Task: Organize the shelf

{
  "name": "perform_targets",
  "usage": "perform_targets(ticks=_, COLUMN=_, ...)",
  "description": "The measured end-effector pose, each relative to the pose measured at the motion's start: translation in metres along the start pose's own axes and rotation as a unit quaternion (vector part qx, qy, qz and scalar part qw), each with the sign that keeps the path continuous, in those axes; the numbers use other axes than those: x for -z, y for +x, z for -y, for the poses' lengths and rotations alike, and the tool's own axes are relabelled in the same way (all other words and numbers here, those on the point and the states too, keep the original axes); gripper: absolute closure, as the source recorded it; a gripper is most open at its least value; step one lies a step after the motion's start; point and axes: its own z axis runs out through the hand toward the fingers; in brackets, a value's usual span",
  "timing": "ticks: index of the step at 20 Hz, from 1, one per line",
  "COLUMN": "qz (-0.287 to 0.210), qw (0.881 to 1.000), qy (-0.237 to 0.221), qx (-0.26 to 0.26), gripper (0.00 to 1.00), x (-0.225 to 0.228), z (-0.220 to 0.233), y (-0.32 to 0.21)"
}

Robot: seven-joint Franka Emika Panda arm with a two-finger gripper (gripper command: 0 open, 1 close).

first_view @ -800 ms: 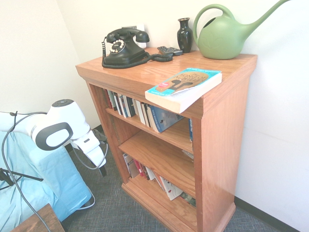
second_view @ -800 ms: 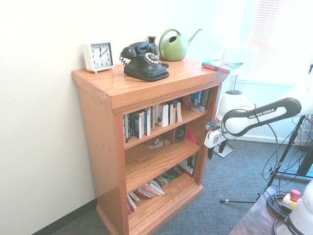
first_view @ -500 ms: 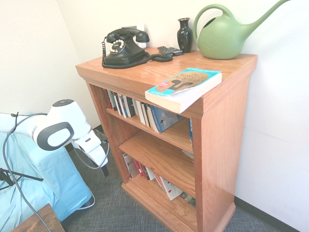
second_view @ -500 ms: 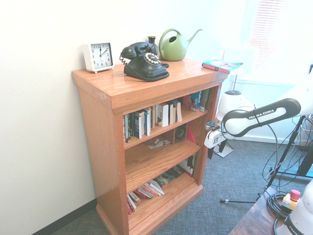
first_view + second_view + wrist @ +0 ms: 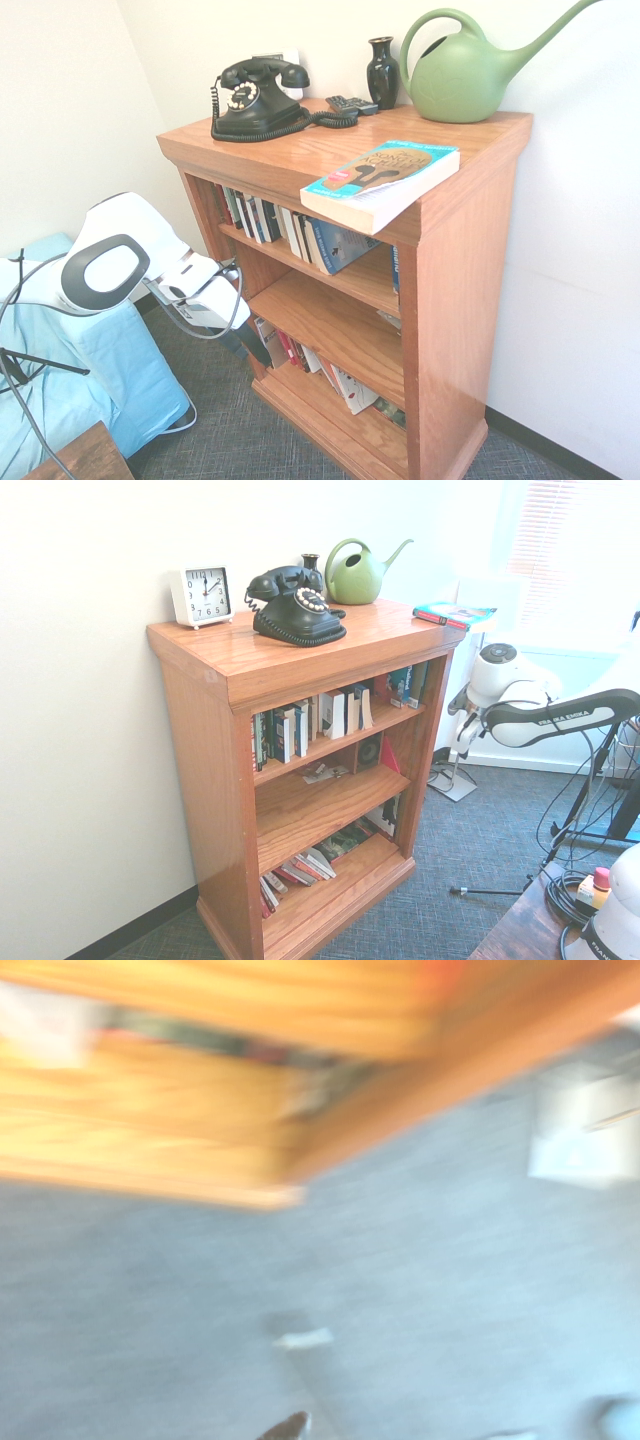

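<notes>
At left of the first exterior view, gripper [image 5: 252,352] spread, empty, angled down beside the shelf [image 5: 455,300], near its lower tiers. On top: phone [image 5: 255,98], vase [image 5: 382,72], watering can [image 5: 465,72]; book [image 5: 380,180] overhangs the front edge. Books [image 5: 290,228] crowd the upper tier.

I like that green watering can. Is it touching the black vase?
Apart. The first exterior view shows wall between the watering can and the vase.
</notes>
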Motion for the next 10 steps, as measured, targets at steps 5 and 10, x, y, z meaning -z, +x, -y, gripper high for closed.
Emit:
perform_targets(ticks=5, qz=-0.101, qw=0.993, qy=-0.061, qx=0.031, gripper=0.0, x=0.018, z=-0.057, y=0.032)
perform_targets(ticks=10, qz=-0.154, qw=0.982, qy=-0.096, qx=0.044, gripper=0.0, x=0.048, z=-0.08, y=0.072)
